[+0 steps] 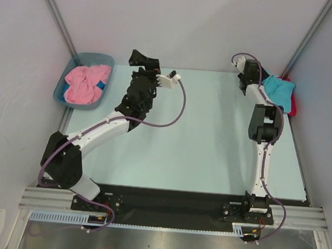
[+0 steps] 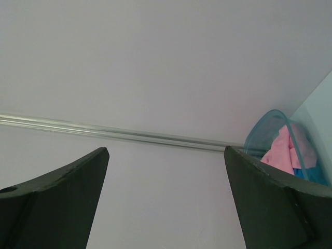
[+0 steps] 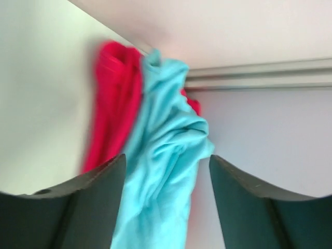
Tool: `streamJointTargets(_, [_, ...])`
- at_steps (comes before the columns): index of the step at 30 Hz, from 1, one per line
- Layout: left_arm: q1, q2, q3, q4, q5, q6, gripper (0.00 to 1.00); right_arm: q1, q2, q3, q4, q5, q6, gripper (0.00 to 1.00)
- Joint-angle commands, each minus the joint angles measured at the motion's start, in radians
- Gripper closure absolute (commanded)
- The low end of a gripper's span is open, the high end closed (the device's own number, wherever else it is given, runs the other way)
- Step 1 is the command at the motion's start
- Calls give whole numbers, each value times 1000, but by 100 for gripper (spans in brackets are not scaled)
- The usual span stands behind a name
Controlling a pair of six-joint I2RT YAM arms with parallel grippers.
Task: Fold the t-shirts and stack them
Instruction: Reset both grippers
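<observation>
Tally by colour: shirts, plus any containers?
Pink t-shirt: 1
Turquoise t-shirt: 1
Red t-shirt: 1
Grey-blue tub: 1
Total: 4
Blue patch in the tub beside the pink one: unclear what it is, not counted.

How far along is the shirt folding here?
Done: the turquoise cloth t-shirt lies bunched on the crimson red cloth t-shirt at the far right corner. In hand: nothing gripped; the right end effector stands open at the turquoise cloth, the left end effector open in air. Left: the pink cloth t-shirt, crumpled in the grey-blue plastic tub.
</observation>
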Motion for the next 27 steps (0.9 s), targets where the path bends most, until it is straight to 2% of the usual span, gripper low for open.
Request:
streamJointTargets(1, [-10,9,63,63,21,32,0,6,-136,-4,-111,-36,126,27])
streamJointTargets(3, [-10,17,65,74,25,41,0,6,-173,54,-221,-76,217,27])
streamJointTargets(4, [-10,21,71,78,21,41,0,6,-202,100,-390,-97,360,27])
streamJointTargets(6, [-10,29,83,62,8,7,0,8,-222,243,-575,-200,517,27])
streamJointTargets(7, [-8,41,108,43,-4,-23,0,8,-239,271,-716,-252,586,26])
streamJointTargets(8, [-1,47,128,7,-30,-122,0,20,-307,260,-743,-348,687,22])
streamJointTargets(10, [10,64,212,-183,-44,-256,0,31,-409,118,-740,-451,726,12])
streamJointTargets(11, [25,64,240,-262,-15,-409,0,61,-482,84,-745,-570,758,10])
streamJointTargets(12, [36,64,264,-417,11,-489,0,75,-510,41,-745,-603,780,7])
streamJointTargets(14, [78,63,327,-567,79,-697,0,83,-547,42,-761,-670,849,4])
streamJointTargets(15, [93,60,341,-672,150,-756,0,83,-567,76,-775,-685,868,4])
streamJointTargets(17, [133,54,369,-783,208,-893,0,78,-590,111,-792,-701,910,4])
streamJointTargets(18, [144,49,373,-807,264,-934,0,65,-614,134,-794,-723,929,4])
streamJointTargets(21, [168,2,346,-819,283,-1045,0,41,-653,203,-779,-789,961,0])
streamJointTargets(27, [179,-38,321,-830,288,-1151,0,78,-733,158,-707,-774,924,0])
